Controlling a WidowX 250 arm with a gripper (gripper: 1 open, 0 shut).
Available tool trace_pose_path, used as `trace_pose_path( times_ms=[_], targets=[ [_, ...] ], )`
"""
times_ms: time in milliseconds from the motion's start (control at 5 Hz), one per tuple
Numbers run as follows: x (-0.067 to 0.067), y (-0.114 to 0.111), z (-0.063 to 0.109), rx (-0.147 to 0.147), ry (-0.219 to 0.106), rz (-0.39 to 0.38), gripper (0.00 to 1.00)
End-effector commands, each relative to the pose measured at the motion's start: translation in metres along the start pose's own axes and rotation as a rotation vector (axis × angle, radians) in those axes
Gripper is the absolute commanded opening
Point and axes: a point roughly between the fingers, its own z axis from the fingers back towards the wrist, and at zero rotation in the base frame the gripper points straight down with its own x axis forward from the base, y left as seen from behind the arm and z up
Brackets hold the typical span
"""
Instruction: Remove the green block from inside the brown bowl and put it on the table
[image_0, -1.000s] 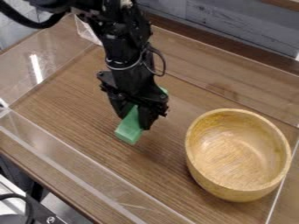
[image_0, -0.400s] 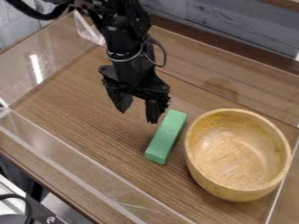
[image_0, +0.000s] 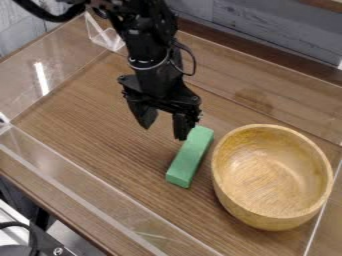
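Note:
The green block lies flat on the table, just left of the brown bowl and outside it. The bowl's inside is bare. My gripper hangs open above the block's far end, its two black fingers spread apart with nothing between them. The black arm rises from it toward the top of the camera view.
Low clear acrylic walls run along the table's edges, close to the bowl on the right and along the front. A grey wood-plank surface lies beyond the back wall.
The gripper opened and let go of the green block, which dropped flat onto the table beside the bowl. The gripper then rose slightly and shifted a little to the right.

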Motion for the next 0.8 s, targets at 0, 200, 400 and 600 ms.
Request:
trace_pose_path(
  times_ms=[0, 200, 400, 600],
  targets=[
    [0.014, -0.005, 0.007, -0.005, -0.052, -0.012, 1.0],
    [0.014, -0.008, 0.003, -0.012, -0.051, -0.014, 1.0],
    [0.013, -0.011, -0.002, -0.018, -0.05, -0.016, 1.0],
    [0.013, -0.014, -0.008, -0.024, -0.048, -0.017, 1.0]
  ],
)
